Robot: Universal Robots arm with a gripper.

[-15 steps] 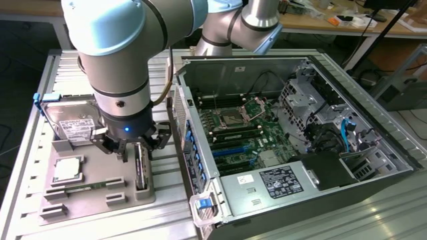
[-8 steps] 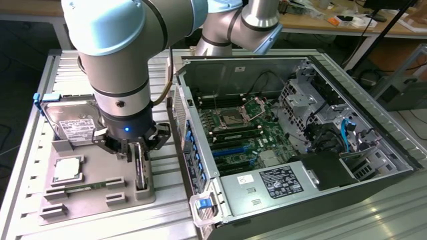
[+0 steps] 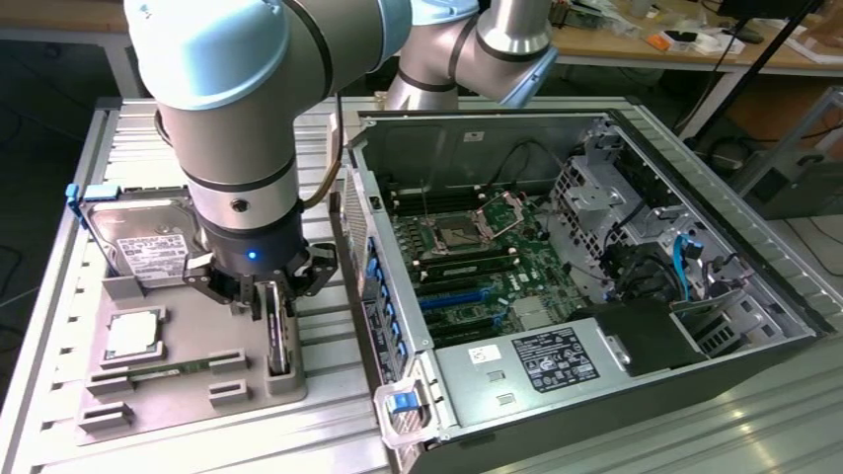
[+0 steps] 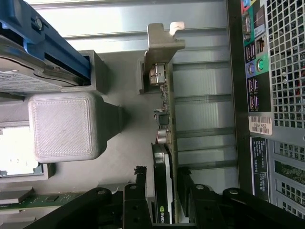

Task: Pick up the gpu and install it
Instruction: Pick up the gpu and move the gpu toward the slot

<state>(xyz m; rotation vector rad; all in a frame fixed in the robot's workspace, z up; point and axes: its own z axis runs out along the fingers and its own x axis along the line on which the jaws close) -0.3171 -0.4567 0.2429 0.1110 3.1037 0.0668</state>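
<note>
In the exterior view, the arm reaches down over a grey holder tray (image 3: pixel 197 390) that lies on the slatted metal surface (image 3: pixel 330 430). The claw (image 3: pixel 272 296) sits over the gpu (image 3: pixel 278 341), which stands on its long edge in a slot of the tray, on the side nearest the open computer case (image 3: pixel 395 326). The claw straddles the card's upper edge, but I cannot tell whether it is clamped on it or merely close around it. On the tray, toward the exterior view's left, are a hard drive (image 3: pixel 148 245) standing upright, a processor (image 3: pixel 133 334) lying flat and a memory stick (image 3: pixel 165 370). The case lies on its side just beside the tray, with its motherboard (image 3: pixel 475 276) exposed.

In the wrist view, the gpu (image 4: pixel 166 117) runs edge-on away from the claw (image 4: pixel 162 174), and its pale end bracket (image 4: pixel 161 45) is at the far end. The card is seated in the tray (image 4: pixel 126 157). A grey block (image 4: pixel 62 125) stands on one side of it, near the hard drive (image 4: pixel 24 78). The surface (image 4: pixel 200 114) and the case's perforated rear panel (image 4: pixel 281 71) lie on the other side.
</note>
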